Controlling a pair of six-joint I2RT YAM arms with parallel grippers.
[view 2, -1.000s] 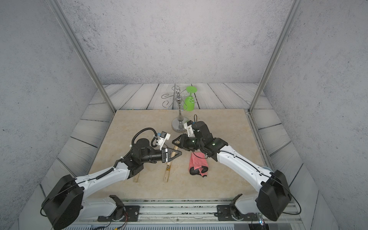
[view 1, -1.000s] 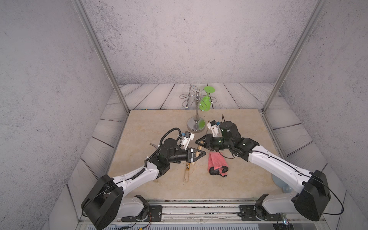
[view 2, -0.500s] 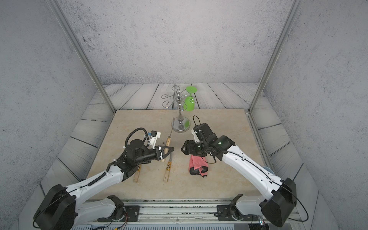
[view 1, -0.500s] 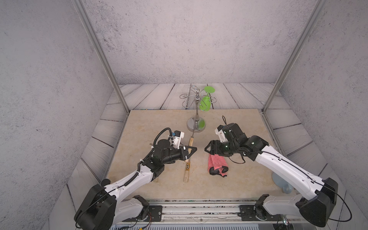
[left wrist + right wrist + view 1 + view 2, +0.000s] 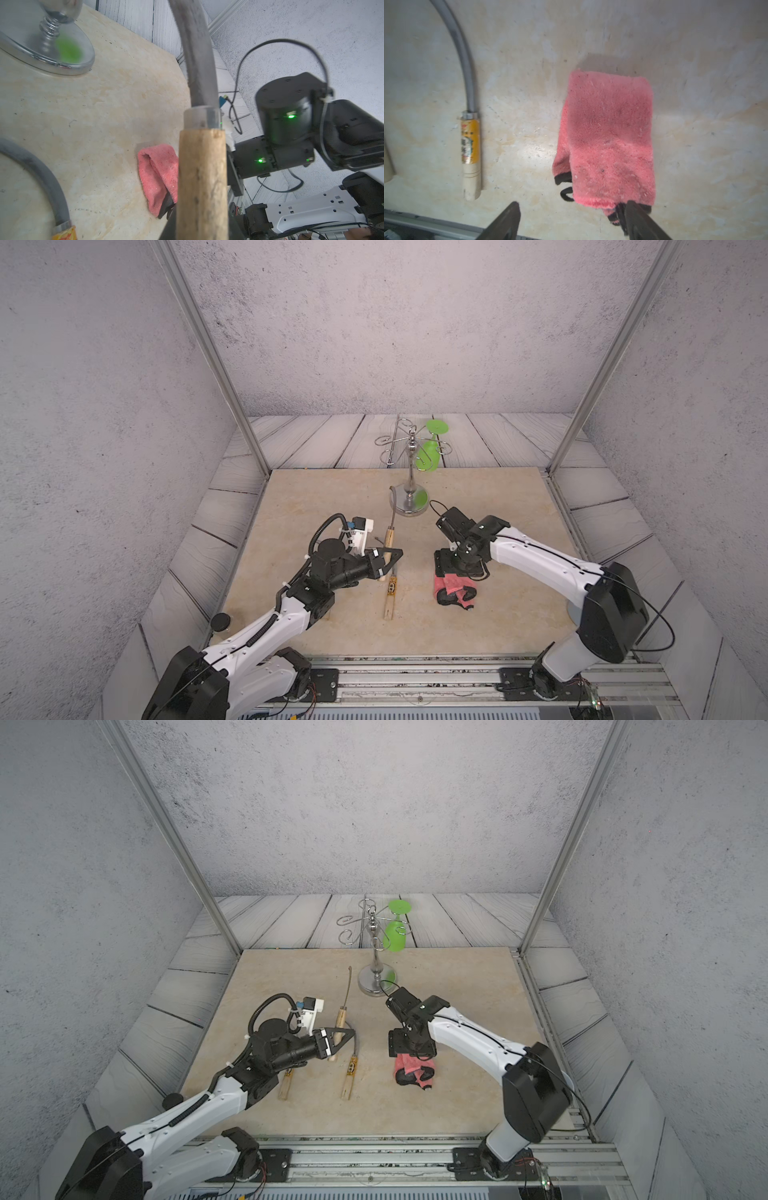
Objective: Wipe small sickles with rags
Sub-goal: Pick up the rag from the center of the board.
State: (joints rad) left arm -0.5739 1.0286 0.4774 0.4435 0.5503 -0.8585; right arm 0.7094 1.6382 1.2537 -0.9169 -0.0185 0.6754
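Observation:
My left gripper point(image 5: 392, 559) is shut on the bare wooden handle point(image 5: 201, 176) of one small sickle point(image 5: 340, 1021). Its grey blade point(image 5: 391, 506) points toward the stand. A second sickle with a yellow label point(image 5: 390, 593) lies flat just in front of that gripper, also seen in the right wrist view as a labelled sickle point(image 5: 470, 143). A third sickle's handle point(image 5: 286, 1085) pokes out from under my left arm. The pink rag point(image 5: 451, 591) lies folded on the mat. My right gripper point(image 5: 574, 220) hovers open over its black-strap end, and one finger point(image 5: 639, 220) overlaps the rag point(image 5: 608, 135).
A chrome wire-armed stand point(image 5: 409, 506) with a hanging green goblet point(image 5: 428, 452) sits at the mat's back middle, close to the held blade's tip. The beige mat point(image 5: 498, 510) is bordered by grey planks, and metal frame posts point(image 5: 552, 468) stand at its back corners.
My right gripper has opened, pulled away from the left gripper and swung down over the rag. The left gripper has shifted slightly left, still holding the sickle.

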